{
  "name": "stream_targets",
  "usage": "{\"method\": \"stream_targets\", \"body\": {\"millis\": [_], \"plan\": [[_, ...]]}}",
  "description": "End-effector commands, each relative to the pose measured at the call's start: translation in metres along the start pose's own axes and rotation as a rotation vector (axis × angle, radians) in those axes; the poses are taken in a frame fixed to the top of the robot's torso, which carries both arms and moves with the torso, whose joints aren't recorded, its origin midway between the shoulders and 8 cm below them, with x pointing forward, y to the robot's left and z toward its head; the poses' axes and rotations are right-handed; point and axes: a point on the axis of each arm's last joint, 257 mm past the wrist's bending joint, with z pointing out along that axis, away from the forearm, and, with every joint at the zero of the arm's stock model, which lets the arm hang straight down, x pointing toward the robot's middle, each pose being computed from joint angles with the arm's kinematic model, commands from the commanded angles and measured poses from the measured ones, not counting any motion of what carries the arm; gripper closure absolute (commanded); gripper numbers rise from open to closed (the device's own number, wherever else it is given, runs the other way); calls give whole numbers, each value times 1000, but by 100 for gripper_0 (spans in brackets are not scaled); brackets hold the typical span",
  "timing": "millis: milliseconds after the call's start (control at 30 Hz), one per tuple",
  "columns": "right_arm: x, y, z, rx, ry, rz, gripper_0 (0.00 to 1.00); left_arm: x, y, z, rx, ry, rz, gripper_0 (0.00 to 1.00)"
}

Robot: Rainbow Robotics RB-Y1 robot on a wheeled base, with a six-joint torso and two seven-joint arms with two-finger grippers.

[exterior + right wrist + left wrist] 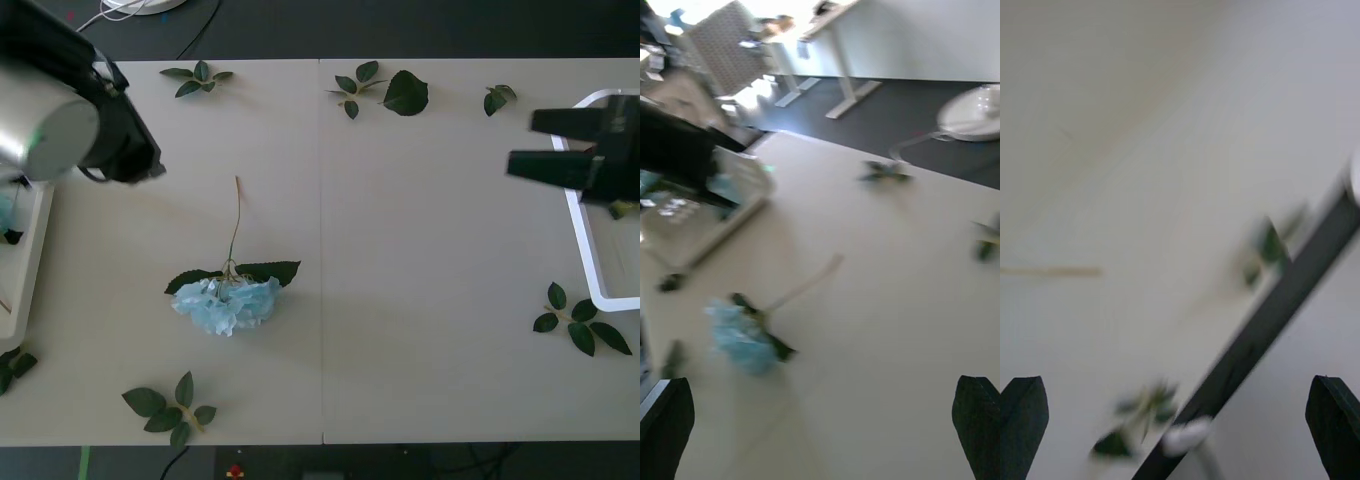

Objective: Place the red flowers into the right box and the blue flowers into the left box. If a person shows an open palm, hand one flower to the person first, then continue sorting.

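Front view showed us one blue hydrangea (228,303) left unsorted on the desk (420,300) near its front-left area, while our left gripper (1180,427) and right gripper (545,145), spread wide, held nothing above the tray (25,275) and lattice basket (590,270) at opposite edges.

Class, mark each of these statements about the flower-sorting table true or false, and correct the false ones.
1. A pale-blue artificial hydrangea lies on the table. True.
2. The right gripper holds a red rose. False: its black fingers are open and empty.
3. The left gripper's fingers are shut. False: they are spread apart.
4. Loose green leaf sprigs are scattered over the table. True.
5. The hydrangea lies inside the white lattice basket. False: it lies on the table, left of centre.
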Motion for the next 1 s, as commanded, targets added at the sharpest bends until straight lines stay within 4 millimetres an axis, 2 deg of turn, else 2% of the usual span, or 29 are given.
{"method": "stream_targets", "body": {"millis": [33,167,300,500,633,800,1000], "plan": [[0,54,23,-153,-31,-125,0,-7,16,22,-75,-31,-162,0],[4,67,27,-204,-29,-179,0,-4,23,27,-104,-25,-213,0],[11,81,27,-258,-14,-245,0,4,45,39,-184,-17,-287,0],[15,92,29,-304,-6,-262,0,3,75,64,-276,-38,-338,0],[15,95,31,-312,-11,-266,0,1,91,83,-325,-36,-367,0],[16,96,32,-319,-9,-270,0,6,101,96,-388,11,-433,0],[16,98,33,-325,-13,-271,0,27,116,103,-497,111,-533,0]]}}
